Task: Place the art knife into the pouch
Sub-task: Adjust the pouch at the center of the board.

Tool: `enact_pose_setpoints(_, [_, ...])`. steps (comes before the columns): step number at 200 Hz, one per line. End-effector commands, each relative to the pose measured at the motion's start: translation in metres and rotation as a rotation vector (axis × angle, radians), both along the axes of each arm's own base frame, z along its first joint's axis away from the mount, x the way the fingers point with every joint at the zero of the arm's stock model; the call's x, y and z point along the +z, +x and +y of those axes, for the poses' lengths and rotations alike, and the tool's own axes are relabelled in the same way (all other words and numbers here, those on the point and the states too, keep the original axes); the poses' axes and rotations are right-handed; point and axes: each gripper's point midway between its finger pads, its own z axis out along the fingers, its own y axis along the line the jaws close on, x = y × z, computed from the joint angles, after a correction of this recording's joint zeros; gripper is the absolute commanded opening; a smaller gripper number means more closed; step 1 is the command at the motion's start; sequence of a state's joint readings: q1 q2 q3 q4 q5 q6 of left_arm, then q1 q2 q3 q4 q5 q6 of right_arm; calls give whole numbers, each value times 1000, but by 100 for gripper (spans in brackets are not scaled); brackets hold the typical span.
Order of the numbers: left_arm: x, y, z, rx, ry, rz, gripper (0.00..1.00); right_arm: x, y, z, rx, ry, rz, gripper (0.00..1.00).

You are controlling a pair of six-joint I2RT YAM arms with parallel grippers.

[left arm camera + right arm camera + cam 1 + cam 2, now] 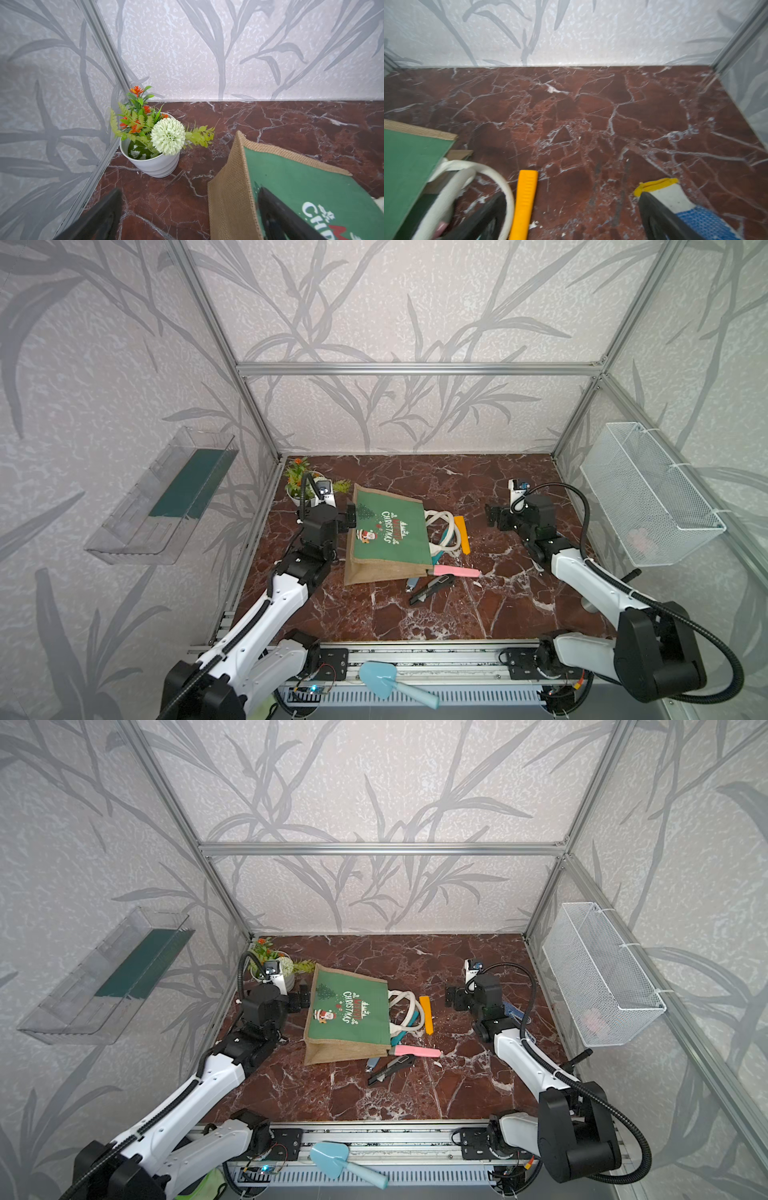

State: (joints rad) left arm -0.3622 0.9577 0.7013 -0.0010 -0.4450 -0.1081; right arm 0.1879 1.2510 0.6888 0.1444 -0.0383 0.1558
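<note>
Neither arm holds anything. The left end effector stands wide, just beside the pouch at its closed bottom end; the left wrist view shows one finger over the green panel. The right end effector is wide too, above bare table and well apart from the pouch.

The pouch lies flat on its side, mouth and handles turned towards the right arm. I take the dark cutter as the art knife. It lies on the table just off the pouch's near mouth corner, slanted, close to a clipper and a pink stick. A yellow bar by the handles could also be a cutter; I cannot tell.

The step in hand looks like the reach for the knife, and the right arm is better placed for it. It should turn the wrist so the jaws cross the knife's narrow width. It should come down over mid-handle, away from the clipper, and close only once both fingers flank the body.

The mouth looks collapsed, so the left arm would help more at the upper rim, lifting it open. The knife should go in lengthwise and low, clear of the rope loops.
</note>
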Motion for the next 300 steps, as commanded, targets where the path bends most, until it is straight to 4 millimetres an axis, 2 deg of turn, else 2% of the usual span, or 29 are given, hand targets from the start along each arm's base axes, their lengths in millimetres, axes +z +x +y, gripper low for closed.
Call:
enact_pose_setpoints(1, [-15, -19, 7, 69, 32, 132, 98, -31, -34, 28, 75, 129, 231, 98])
enact_pose_setpoints(44, [-17, -33, -36, -38, 144, 242, 98, -51, -73, 85, 219, 221, 409, 92])
enact_pose_setpoints(57, [-15, -37, -52, -83, 145, 254, 98, -56, -80, 97, 239, 233, 442, 87])
enact_pose_setpoints(90, [-6, -44, -90, -188, 169, 266, 98, -70, -75, 104, 210, 276, 484, 72])
enact_pose_setpoints(103, [-5, -45, -102, -220, 176, 284, 98, -76, -72, 110, 214, 309, 502, 63])
enact_pose_setpoints(135, [-5, -48, -123, -287, 175, 321, 98, -82, -73, 128, 258, 364, 543, 58])
enact_pose_setpoints(160, [-8, -50, -132, -326, 149, 327, 98, -80, -84, 132, 257, 322, 535, 58])
enact_pose_setpoints(179, [-11, -51, -138, -350, 143, 336, 98, -80, -89, 133, 238, 375, 532, 58])
enact_pose_setpoints(197, [-14, -51, -141, -360, 146, 350, 98, -91, -92, 130, 184, 420, 563, 58])
enact_pose_setpoints(245, [-18, -53, -145, -382, 137, 363, 98, -100, -83, 136, 79, 618, 570, 59])
enact_pose_setpoints(271, [-20, -55, -145, -386, 128, 369, 98, -111, -79, 131, -4, 671, 570, 62])
enact_pose_setpoints(300, [-21, -58, -141, -381, 125, 367, 98, -111, -70, 131, -37, 718, 540, 62])
